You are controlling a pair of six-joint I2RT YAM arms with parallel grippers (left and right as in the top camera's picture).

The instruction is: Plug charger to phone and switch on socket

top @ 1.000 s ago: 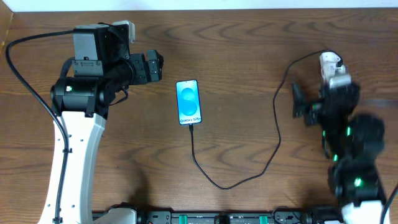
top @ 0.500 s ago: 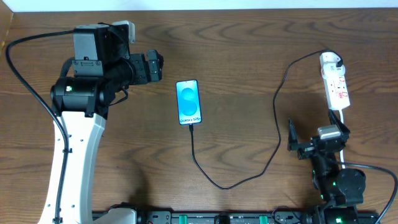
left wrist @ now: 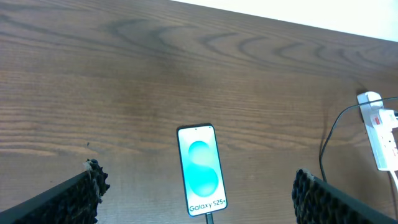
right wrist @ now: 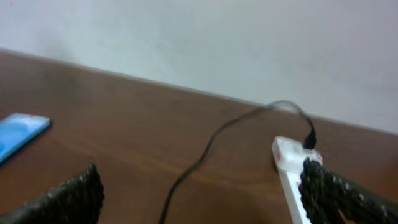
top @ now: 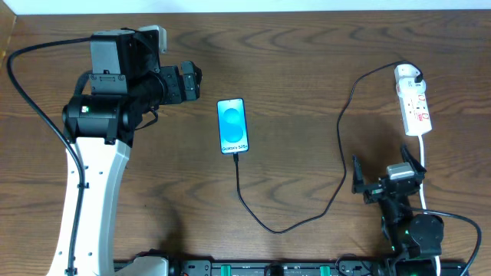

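The phone (top: 232, 126) lies mid-table with its blue-turquoise screen lit; it also shows in the left wrist view (left wrist: 201, 170) and at the left edge of the right wrist view (right wrist: 18, 134). The black charger cable (top: 307, 218) runs from the phone's bottom edge in a loop to the socket (top: 413, 105), a white power strip at the far right, also in the right wrist view (right wrist: 291, 171). My left gripper (top: 192, 81) is open, left of and above the phone. My right gripper (top: 387, 180) is open and empty, near the front edge below the socket.
The white cord (top: 423, 165) of the power strip trails toward the front edge past my right arm. The left arm's base and black cable (top: 46, 130) occupy the left side. A pale wall (right wrist: 199, 37) stands behind the table's far edge.
My right arm has pulled back from the socket toward the front edge, uncovering the power strip. The left arm, phone and cable have not moved.
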